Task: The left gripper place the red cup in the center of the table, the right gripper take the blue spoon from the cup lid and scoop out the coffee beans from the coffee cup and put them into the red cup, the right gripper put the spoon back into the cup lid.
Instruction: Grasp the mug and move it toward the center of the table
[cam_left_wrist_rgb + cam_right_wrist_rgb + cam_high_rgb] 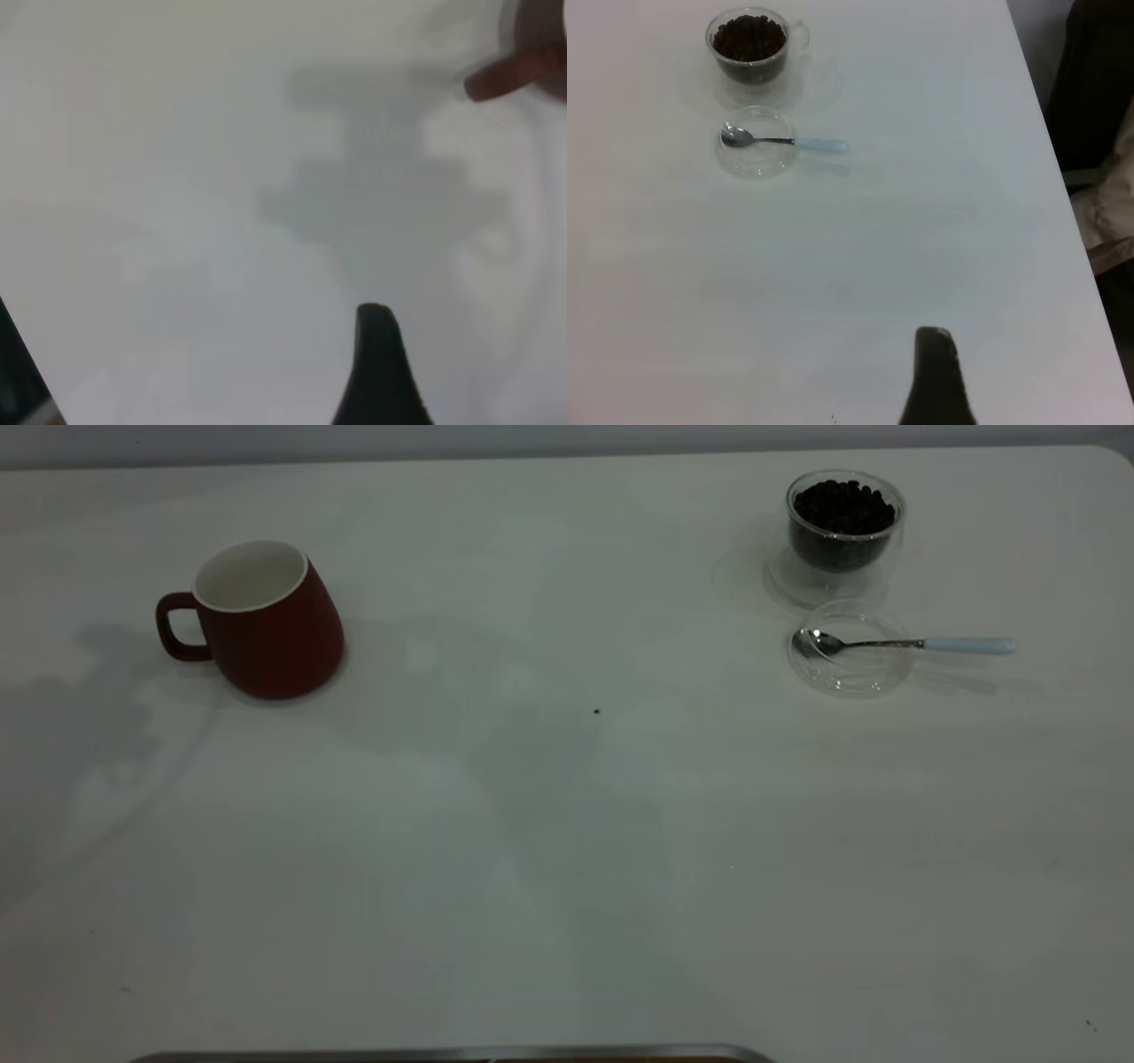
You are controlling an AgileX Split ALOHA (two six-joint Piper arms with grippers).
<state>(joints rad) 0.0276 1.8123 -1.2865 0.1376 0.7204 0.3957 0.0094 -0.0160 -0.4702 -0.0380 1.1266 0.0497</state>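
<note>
The red cup point(266, 624) stands upright on the white worktop point(567, 850), well apart from the coffee cup point(842, 531) and on the far-left side of it in the exterior view, its squarish handle turned away from the coffee cup. Its white inside holds nothing visible. The coffee cup is filled with dark coffee beans point(843, 506). Just beside it, on its near side, lies the cup lid point(850, 669), close to the glass cup's base. The blue spoon point(904, 643) rests across the lid, its metal bowl inside the rim and its pale handle reaching out past the rim, away from the red cup.

Neither hand appears in the exterior view. In the left wrist view one dark fingertip of the left hand point(379, 372) hangs over bare worktop, with a blurred part of the red cup's handle point(505, 78) some way beyond it; whether this hand is spread or closed cannot be told. In the right wrist view one fingertip of the right hand point(937, 376) shows likewise, well apart from the lid point(756, 152), spoon point(788, 141) and coffee cup point(749, 46); its state cannot be told either.

A small dark speck point(596, 711) lies between the red cup and the coffee cup. A grey wall point(567, 438) runs behind the worktop.
</note>
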